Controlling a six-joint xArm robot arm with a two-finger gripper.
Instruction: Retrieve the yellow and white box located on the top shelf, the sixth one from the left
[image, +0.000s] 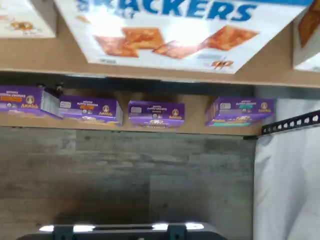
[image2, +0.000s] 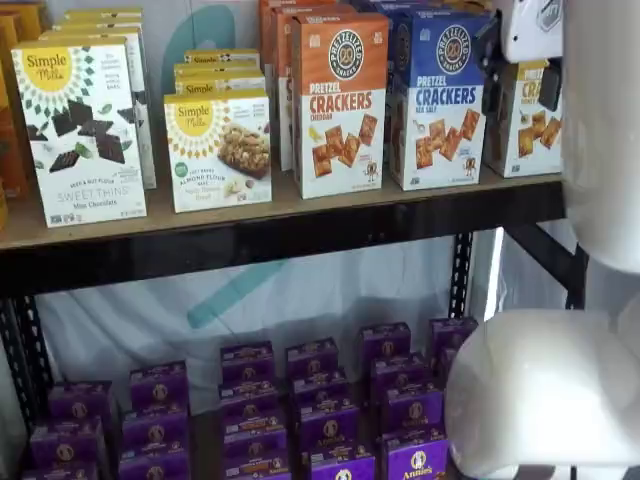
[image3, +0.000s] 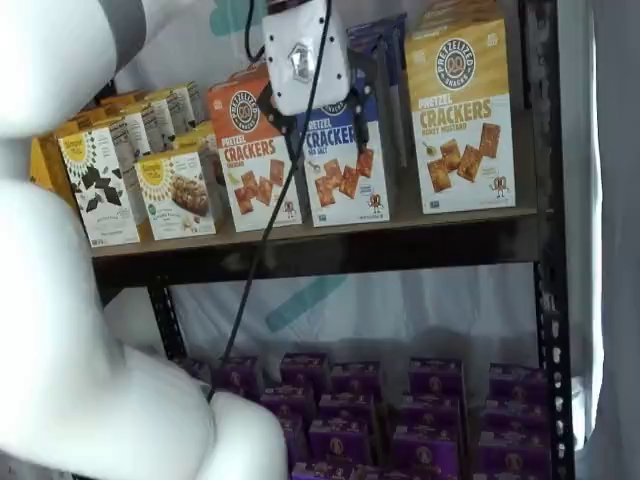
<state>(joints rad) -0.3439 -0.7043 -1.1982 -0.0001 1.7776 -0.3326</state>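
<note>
A: Where is the yellow and white box (image3: 459, 117) seen?

B: It is stood upright at the right end of the top shelf (image3: 330, 250), just beside the blue-topped crackers carton (image3: 345, 165). In a shelf view only its left part (image2: 525, 118) is shown, the rest being covered by the white arm (image2: 600, 130).

A: And the gripper (image3: 322, 112)?

B: Its white body is held in front of the blue-topped carton, left of the yellow and white box and apart from it. The black fingers (image3: 364, 105) are seen spread apart, one at each side below the body, and nothing is clamped between them.

A: What else is shown?

B: An orange-topped crackers carton (image3: 252, 150) is stood left of the blue one. Purple boxes (image2: 330, 420) are ranked on the lower shelf. In the wrist view the blue-lettered carton front (image: 175, 30) is filled close, with purple boxes beyond.
</note>
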